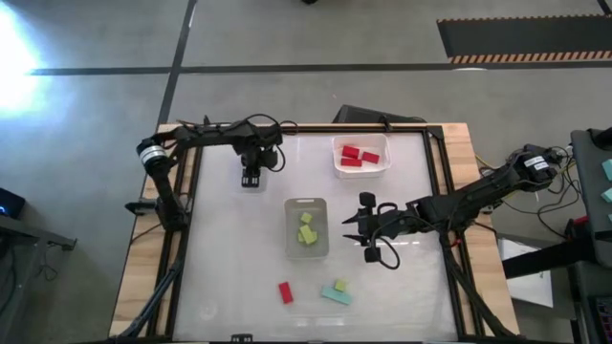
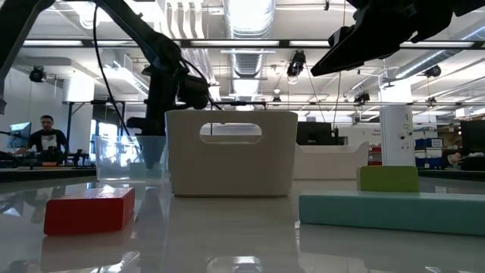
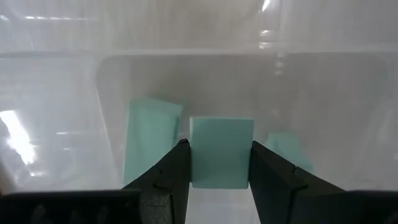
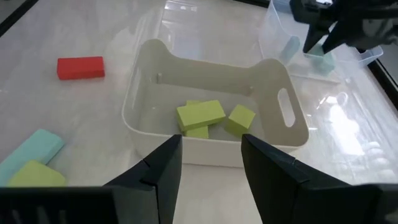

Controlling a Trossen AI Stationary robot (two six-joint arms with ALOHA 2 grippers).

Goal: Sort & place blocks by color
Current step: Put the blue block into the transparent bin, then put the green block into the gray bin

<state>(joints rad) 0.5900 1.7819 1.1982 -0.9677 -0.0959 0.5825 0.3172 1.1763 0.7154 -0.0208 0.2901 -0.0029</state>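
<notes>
Blocks sit in several spots around your two pincers. Your left gripper is pinching a teal block between its fingers, held over a clear tray; below and just beyond the fingertips you can see two more teal blocks lying in that tray. From above, this gripper hangs near the far left part of the table. Your right gripper has its fingers spread with nothing between them, and it hovers just short of the near wall of a white bin. Straight ahead of it, inside that bin, lie the yellow-green blocks, two stacked together and one apart. Off to one side of this gripper, on the bare table, a red block lies alone, and nearer the fingers a long teal block lies with a yellow-green block touching it. In the overhead picture the right gripper is just beside the white bin, and beyond it, toward the far edge, a second white tray holds three red blocks.
</notes>
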